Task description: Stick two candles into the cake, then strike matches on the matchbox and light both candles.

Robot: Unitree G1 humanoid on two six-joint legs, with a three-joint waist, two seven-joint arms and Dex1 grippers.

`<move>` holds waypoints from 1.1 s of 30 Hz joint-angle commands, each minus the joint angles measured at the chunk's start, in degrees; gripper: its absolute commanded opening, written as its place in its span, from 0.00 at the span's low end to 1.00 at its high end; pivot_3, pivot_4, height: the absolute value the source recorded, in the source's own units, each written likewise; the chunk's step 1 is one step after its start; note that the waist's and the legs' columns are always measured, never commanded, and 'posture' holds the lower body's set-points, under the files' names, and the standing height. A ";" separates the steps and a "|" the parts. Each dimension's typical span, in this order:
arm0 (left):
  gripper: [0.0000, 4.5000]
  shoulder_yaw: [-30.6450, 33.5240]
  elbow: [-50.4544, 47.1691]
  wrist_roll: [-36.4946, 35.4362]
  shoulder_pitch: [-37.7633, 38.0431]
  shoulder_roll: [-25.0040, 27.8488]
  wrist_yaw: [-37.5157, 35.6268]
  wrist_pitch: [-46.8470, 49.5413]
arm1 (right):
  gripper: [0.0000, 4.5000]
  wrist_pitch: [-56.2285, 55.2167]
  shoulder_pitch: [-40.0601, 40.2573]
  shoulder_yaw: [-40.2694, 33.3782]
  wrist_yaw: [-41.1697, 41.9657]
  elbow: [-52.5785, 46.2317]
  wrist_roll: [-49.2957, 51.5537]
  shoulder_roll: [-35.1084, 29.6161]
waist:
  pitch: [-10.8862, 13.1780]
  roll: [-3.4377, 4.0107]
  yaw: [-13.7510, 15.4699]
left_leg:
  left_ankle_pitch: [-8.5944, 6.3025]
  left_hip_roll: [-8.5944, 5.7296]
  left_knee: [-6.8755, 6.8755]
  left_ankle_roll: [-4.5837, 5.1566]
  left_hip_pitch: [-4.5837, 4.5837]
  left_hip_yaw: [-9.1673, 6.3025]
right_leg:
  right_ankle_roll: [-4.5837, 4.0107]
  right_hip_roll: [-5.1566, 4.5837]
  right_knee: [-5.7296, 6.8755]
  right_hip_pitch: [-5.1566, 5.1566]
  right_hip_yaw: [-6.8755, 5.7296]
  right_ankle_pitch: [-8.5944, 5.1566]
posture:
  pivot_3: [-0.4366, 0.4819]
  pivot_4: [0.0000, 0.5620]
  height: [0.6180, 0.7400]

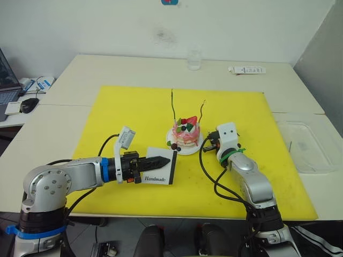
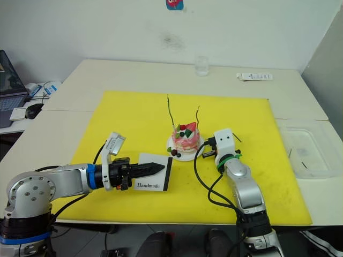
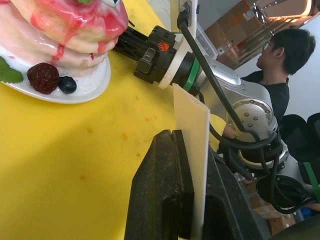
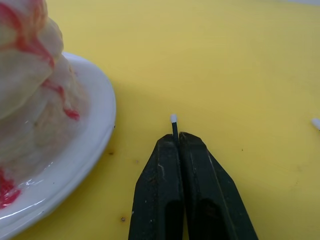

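Both candles look planted: two thin wavy wire-like candles (image 1: 172, 105) rise from the small round pink-and-white cake (image 1: 186, 133) on its white plate (image 1: 172, 145), unlit as far as I can see. Judging by that, the step in hand is the strike.

Left gripper (image 3: 187, 150): fingers clamped on the flat white "Handmade" matchbox (image 1: 161, 165), held on edge, its flat printed face toward the camera in the head views. The box's long axis runs across the fingers; its far end points toward the cake, just short of the plate rim.

Right gripper (image 4: 176, 137): fingers pressed together on a short dark match (image 4: 174, 126). Only the pale-tipped end pokes out past the fingertips, in line with them. The cake plate sits just beside the fingers, to one side, not touching. A second pale tip (image 4: 315, 123) lies on the yellow mat (image 1: 134, 115) off to the other side.

Key relation: the matchbox lies across the cake plate's near edge from the right gripper, toward the robot's left. The match tip points away from the robot, past the cake's right side. The box's far edge carries the black striking strip. Right arm is the nearer one to close the gap; the plate rim sits close to that path, so snagging it is the risk.

A person (image 3: 280, 55) shows behind the right arm in the left wrist view.
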 commanded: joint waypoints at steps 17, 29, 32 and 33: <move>0.00 -0.34 -1.47 -3.16 0.40 -0.72 1.33 -1.59 | 0.01 15.01 8.75 -2.39 10.49 -24.86 9.06 -11.85 | 0.01 0.01 -0.10 | -0.01 0.00 -0.06 0.00 -0.07 -0.04 | 0.02 0.00 -0.03 -0.05 -0.05 -0.02 | 0.48 0.27 1.00; 0.00 -1.66 -1.20 -3.45 -0.14 -0.95 1.15 -1.59 | 0.01 11.21 16.28 -2.91 10.58 -25.06 10.09 -13.81 | 0.01 0.01 -0.29 | 0.00 0.00 -0.04 0.00 -0.03 0.01 | 0.02 0.02 -0.03 -0.04 -0.01 -0.02 | 0.48 0.27 1.00; 0.00 -1.82 -1.17 -3.40 -0.02 -0.77 1.03 -1.66 | 0.16 8.93 17.10 -2.16 10.62 -23.39 9.67 -13.94 | 0.01 0.01 -0.29 | -0.01 -0.01 -0.04 0.00 -0.04 0.01 | 0.03 0.02 -0.05 -0.04 -0.01 -0.03 | 0.48 0.27 1.00; 0.00 -1.87 -1.18 -3.40 0.01 -0.72 1.00 -1.70 | 0.23 7.93 17.23 -1.66 10.77 -23.06 9.49 -14.15 | 0.01 0.01 -0.29 | -0.01 -0.01 -0.05 0.00 -0.04 0.01 | 0.03 0.01 -0.06 -0.04 0.00 -0.03 | 0.48 0.27 1.00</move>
